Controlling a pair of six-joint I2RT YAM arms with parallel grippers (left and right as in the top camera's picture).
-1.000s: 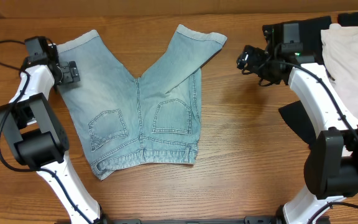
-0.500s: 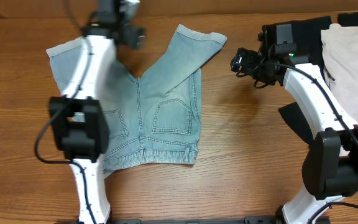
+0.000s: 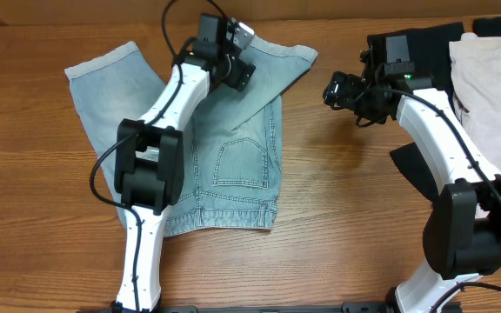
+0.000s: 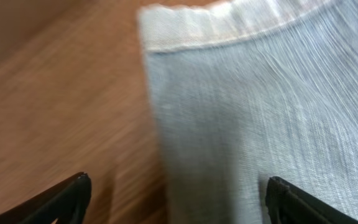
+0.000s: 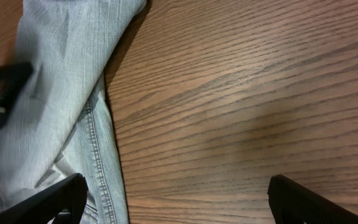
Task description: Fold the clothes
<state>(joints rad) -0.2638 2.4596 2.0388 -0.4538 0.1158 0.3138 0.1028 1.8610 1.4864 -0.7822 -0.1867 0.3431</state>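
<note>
Denim shorts (image 3: 233,165) flat on table (image 3: 337,226), L gripper (image 4: 179,196) wide over hem, R gripper (image 5: 176,196) wide, empty

Left arm (image 3: 177,87): white tubular links, black boxy joint housings, black wrist block. Left arm cable (image 3: 93,181): black, thin, looping off mid joint.
Right arm (image 3: 437,130): same white links, same black joints. Right arm cable (image 3: 424,103): black, laid along upper link. Green light (image 3: 404,76): small, near wrist.
Left gripper fingertips (image 4: 64,199): black, wedge-shaped.
Right gripper fingertips (image 5: 51,198): black, same form.
</note>
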